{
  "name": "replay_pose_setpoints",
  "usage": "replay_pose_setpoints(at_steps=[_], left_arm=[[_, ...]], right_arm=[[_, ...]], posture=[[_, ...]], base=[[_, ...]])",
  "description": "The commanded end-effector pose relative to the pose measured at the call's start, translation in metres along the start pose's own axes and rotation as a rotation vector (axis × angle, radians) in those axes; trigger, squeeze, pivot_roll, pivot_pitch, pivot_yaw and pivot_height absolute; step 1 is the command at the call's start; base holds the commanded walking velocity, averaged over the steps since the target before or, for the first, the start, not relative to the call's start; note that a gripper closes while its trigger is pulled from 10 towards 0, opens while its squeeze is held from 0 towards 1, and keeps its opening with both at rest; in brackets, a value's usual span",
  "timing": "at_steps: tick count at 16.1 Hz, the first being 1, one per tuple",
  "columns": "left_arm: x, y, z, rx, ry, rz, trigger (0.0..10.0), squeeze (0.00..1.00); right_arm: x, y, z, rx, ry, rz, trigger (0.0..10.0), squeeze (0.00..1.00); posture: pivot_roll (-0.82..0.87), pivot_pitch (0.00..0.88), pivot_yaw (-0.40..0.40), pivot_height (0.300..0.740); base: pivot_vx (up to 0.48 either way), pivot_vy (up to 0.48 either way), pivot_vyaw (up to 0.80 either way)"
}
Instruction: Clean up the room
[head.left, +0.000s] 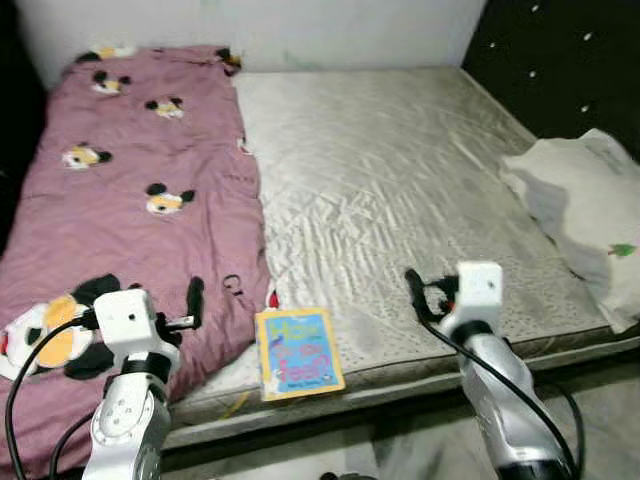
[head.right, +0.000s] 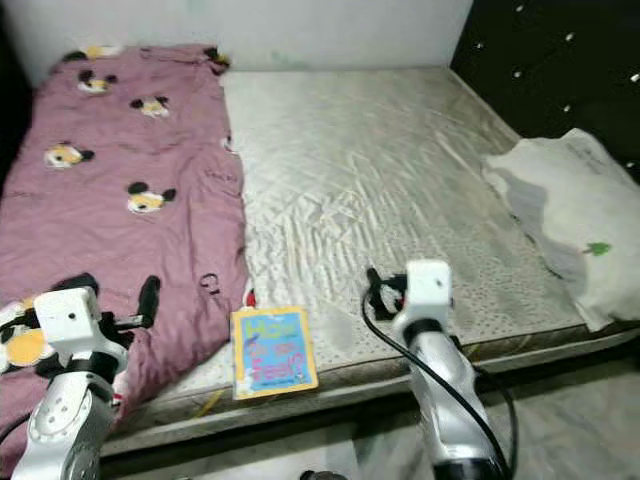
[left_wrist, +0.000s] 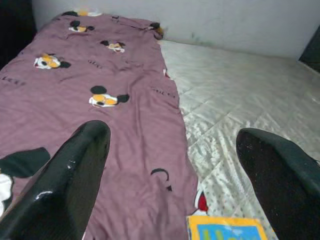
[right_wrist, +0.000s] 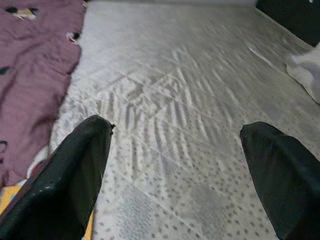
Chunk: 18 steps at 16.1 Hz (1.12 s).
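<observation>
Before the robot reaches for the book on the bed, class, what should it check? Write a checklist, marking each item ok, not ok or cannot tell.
1. Book in view, flat at the near edge of the mattress: ok.
2. Nothing lying on the book: ok.
3. Left claw open, empty: ok.
4. Right claw open, empty: ok.
5. Either claw over the book: not ok; it lies between them, the left above the blanket, the right above bare mattress.
6. Pillow away from the reach path: ok, it sits far to the right.
</observation>
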<state>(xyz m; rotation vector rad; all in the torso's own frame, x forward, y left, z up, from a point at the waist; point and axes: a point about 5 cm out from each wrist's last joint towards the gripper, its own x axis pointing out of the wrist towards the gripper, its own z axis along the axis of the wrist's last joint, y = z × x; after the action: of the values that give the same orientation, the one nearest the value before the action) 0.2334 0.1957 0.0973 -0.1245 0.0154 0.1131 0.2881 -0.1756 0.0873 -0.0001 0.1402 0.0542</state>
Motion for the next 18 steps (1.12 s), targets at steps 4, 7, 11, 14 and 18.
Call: replay_pose_setpoints(at_steps=[4,7,11,14,18], left_arm=[[-0.001,0.007,-0.002,0.013,0.032,0.013,10.0,0.0],[0.009,0.002,0.005,-0.06,0.011,0.029,10.0,0.0],[0.006,0.001,0.005,-0.045,0.015,0.024,10.0,0.0],[0.005,0.004,0.005,-0.043,0.018,0.034,10.0,0.0],[0.007,0.0,0.007,-0.047,0.016,0.029,10.0,0.0]], right_arm=[[-0.001,0.007,0.003,0.047,-0.026,-0.011,10.0,0.0],[0.003,0.016,0.009,0.06,-0.036,0.039,10.0,0.0],[0.001,0.015,0.011,0.055,-0.039,0.064,10.0,0.0],[-0.002,0.019,0.009,0.054,-0.037,0.079,10.0,0.0],[-0.001,0.018,0.01,0.052,-0.033,0.084,10.0,0.0]], posture=[[-0.05,0.12,-0.027,0.74],[-0.05,0.122,-0.043,0.74],[-0.06,0.148,-0.046,0.74],[-0.06,0.158,-0.045,0.74],[-0.07,0.169,-0.049,0.74]], base=[[0.0,0.0,0.0],[0.0,0.0,0.0],[0.0,0.0,0.0],[0.0,0.0,0.0],[0.0,0.0,0.0]])
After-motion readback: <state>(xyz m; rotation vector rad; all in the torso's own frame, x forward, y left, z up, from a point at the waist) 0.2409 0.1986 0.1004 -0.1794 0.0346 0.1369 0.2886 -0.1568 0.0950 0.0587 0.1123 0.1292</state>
